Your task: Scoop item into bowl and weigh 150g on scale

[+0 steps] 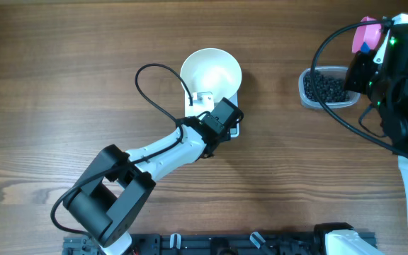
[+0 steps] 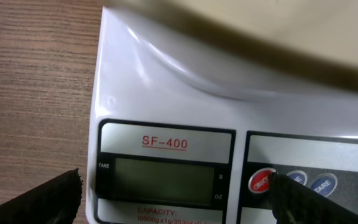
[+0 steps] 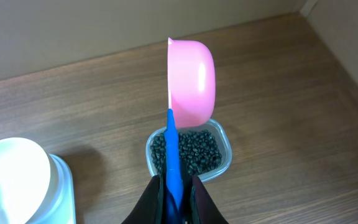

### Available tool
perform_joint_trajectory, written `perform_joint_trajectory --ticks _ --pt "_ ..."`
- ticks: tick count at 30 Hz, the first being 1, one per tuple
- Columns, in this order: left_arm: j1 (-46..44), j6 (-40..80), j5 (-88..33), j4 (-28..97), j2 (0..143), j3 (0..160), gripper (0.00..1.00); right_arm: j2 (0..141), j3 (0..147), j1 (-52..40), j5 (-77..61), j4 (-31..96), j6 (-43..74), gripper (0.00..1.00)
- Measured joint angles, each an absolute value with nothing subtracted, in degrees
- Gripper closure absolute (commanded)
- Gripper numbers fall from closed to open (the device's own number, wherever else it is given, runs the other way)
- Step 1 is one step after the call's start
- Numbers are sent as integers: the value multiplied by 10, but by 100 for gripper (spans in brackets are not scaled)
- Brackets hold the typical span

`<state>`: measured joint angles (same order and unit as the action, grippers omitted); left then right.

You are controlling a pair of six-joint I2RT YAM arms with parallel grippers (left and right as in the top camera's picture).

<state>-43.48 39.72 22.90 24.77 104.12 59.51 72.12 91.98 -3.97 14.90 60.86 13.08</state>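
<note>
My right pincer is clamped on the small pink plastic scoop near the black bead-like grains, 3 o'clock of the round white bowl on the flat white scale, and my left pincer is wide open, empty.

A round white bowl is sitting on a flat white scale; a pink scoop is hovering near a clear tub of black grains.

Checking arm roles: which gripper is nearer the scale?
Left. The left gripper hangs over the scale at its display and buttons, jaws open; the right gripper holds the pink scoop above the tub of black grains, well away.
</note>
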Motion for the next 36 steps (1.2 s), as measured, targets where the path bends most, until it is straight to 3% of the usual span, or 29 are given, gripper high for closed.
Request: perform_joint_trajectory --ticks 36 --pt "-435 397 233 252 1041 595 0 721 920 -40 149 608 131 96"
